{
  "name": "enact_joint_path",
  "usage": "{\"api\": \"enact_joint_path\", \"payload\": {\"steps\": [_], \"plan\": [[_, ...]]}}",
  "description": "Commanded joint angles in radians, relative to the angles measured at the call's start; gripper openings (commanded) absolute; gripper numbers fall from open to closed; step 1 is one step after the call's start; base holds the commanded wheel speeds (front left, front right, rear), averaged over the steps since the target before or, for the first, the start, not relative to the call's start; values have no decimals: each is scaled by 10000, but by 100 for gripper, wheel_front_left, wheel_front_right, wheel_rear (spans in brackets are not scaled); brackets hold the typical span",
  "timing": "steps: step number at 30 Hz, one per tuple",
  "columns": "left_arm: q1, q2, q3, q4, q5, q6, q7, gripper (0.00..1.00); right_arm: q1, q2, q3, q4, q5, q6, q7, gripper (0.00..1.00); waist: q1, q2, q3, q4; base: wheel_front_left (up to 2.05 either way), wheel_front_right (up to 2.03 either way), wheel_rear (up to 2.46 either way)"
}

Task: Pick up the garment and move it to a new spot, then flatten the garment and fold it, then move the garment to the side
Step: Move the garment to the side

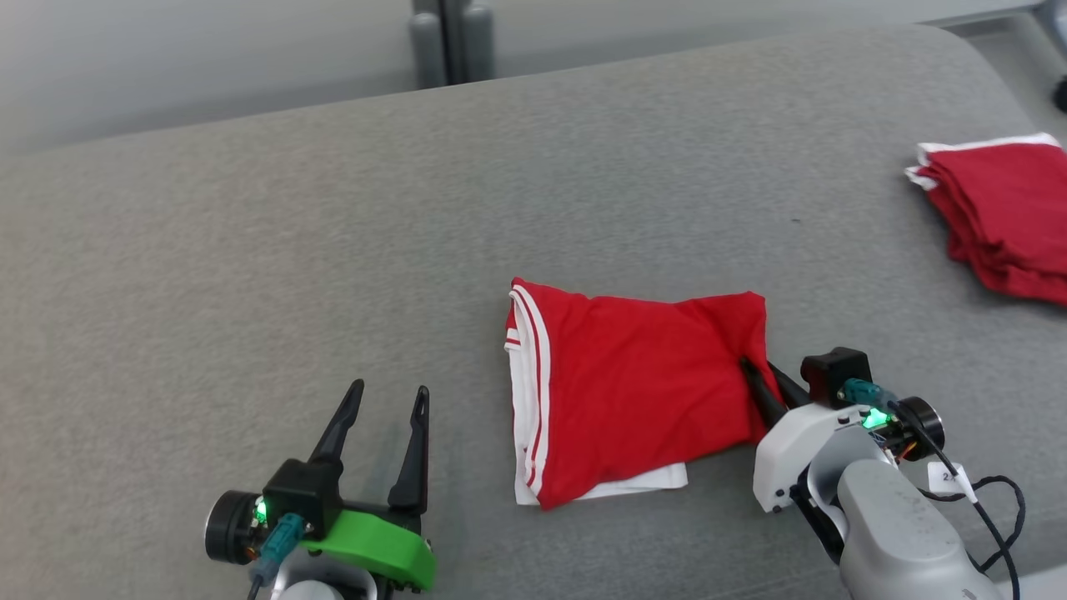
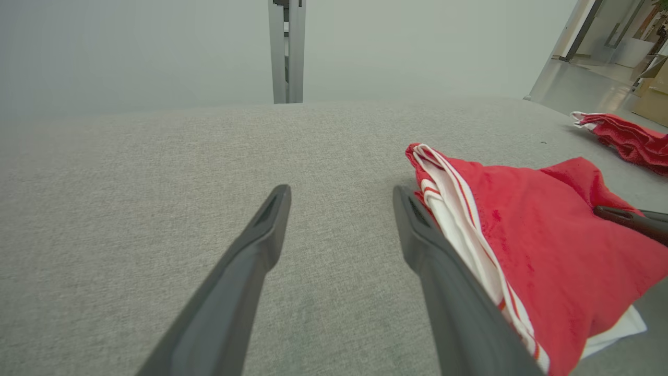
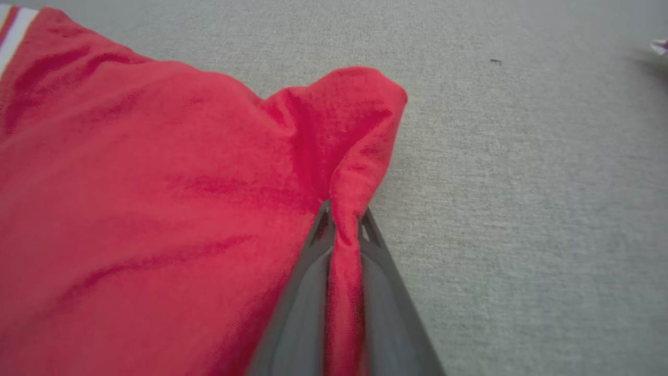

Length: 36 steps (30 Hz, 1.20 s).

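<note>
Fingers (image 3: 305,297) of the right hand (image 1: 757,367) pinch the folded garment (image 1: 642,392) at its right edge, while the left hand (image 1: 390,387) stands wide open and empty.

Cloth items on the table (image 1: 250,250): two, namely one red jersey (image 1: 642,392) with red-and-white trim and one separate red-and-white cloth bundle (image 1: 1000,217). Grippers: two, the left gripper (image 1: 390,390) and the right gripper (image 1: 757,364), each with two jaws, four jaws in total. Tables: one, covered in grey fabric. Grey posts (image 1: 450,42) beyond its far edge: one.
</note>
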Motion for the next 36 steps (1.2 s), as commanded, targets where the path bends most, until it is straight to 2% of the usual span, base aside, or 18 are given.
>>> {"api": "enact_joint_path", "payload": {"steps": [1, 8, 14, 18, 24, 30, 36], "plan": [[-164, 32, -65, -68, -75, 53, 3, 100, 157, -69, -103, -77, -127, -38, -1, 0, 0, -1, -441, -2295, 0, 0, 0], [-260, 40, -279, 22, 14, 90, 3, 100, 262, -58, -195, -375, 31, -31, -5, 0, 0, -1, -284, -3647, 0, 0, 0], [-504, 46, -494, 300, 177, -92, 3, 100, 658, -44, -689, -905, -44, -31, -6, 0, 0, -1, -50, -3856, 0, 0, 0], [-575, 49, -432, 502, 456, -224, 3, 100, 563, -44, -1026, -1166, -493, -31, -7, 0, 0, -1, 212, -3915, 0, 0, 0], [-638, 263, 137, 297, 790, -287, 3, 100, -886, -54, -499, -1245, -634, -31, 255, 0, 0, -1, 1044, -3823, 0, 0, 0], [-953, 495, 277, 135, 930, -353, 3, 100, -2784, -619, -725, -1394, -849, -31, 975, 0, 0, -1, 1885, -3229, 0, 0, 0], [-1410, 686, 5, 67, 921, -368, 3, 100, -4334, -2014, -1677, -1187, -1552, -31, 1877, 0, 0, -1, 2562, -2485, 0, 0, 0]]}}
